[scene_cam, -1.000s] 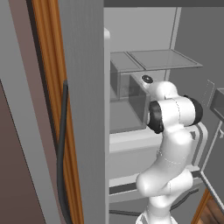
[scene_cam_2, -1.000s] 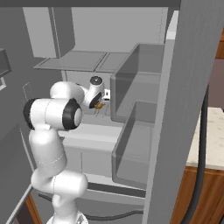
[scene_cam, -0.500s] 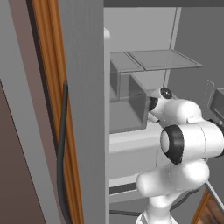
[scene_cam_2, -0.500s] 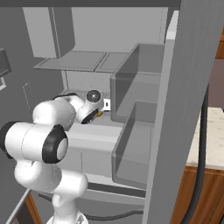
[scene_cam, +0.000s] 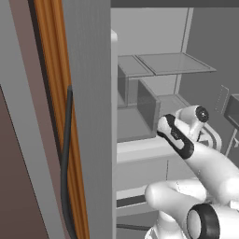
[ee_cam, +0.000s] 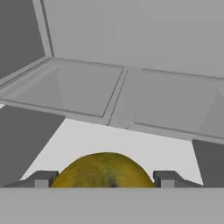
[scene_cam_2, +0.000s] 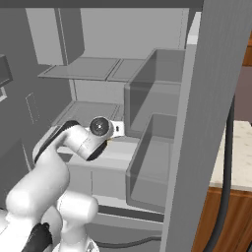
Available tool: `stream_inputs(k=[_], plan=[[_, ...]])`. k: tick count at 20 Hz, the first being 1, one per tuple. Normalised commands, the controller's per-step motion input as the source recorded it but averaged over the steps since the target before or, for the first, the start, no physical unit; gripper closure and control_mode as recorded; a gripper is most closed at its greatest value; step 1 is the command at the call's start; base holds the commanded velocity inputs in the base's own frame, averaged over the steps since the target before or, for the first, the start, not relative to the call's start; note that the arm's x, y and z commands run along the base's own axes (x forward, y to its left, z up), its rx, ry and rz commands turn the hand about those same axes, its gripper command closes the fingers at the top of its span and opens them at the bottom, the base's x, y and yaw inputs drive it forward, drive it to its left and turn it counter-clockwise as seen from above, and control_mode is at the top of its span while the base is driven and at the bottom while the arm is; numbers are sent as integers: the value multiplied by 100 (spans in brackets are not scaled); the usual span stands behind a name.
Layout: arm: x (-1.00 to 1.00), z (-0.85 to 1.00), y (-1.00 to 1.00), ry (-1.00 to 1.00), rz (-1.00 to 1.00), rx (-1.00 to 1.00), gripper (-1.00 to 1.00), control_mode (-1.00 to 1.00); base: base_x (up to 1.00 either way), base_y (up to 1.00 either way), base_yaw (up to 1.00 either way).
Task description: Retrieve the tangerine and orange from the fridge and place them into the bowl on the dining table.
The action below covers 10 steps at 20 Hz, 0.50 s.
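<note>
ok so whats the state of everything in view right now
fridge: door open, grey shelves and door bins showing
dull yellow fruit: between the pincer fingertips; orange or tangerine, cannot tell
pincer: drawn back in front of the fridge shelf, fingertips either side of the fruit; grip itself cannot be told

I see the open fridge [scene_cam: 154, 93] across the centre of both base views, its shelves behind the arm. In the hand view, a round fruit [ee_cam: 104, 169] sits at bottom centre between the gripper [ee_cam: 103, 178] tips, with the fridge shelf [ee_cam: 131, 96] beyond it, toward the frame's top.
</note>
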Motion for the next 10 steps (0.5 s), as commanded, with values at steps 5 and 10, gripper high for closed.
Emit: stream_inputs(k=[5,10], plan=[[-78,89,-8,10,0,-6,100,-100,0,0,0],[-78,58,-9,10,0,-6,100,-100,0,0,0]])
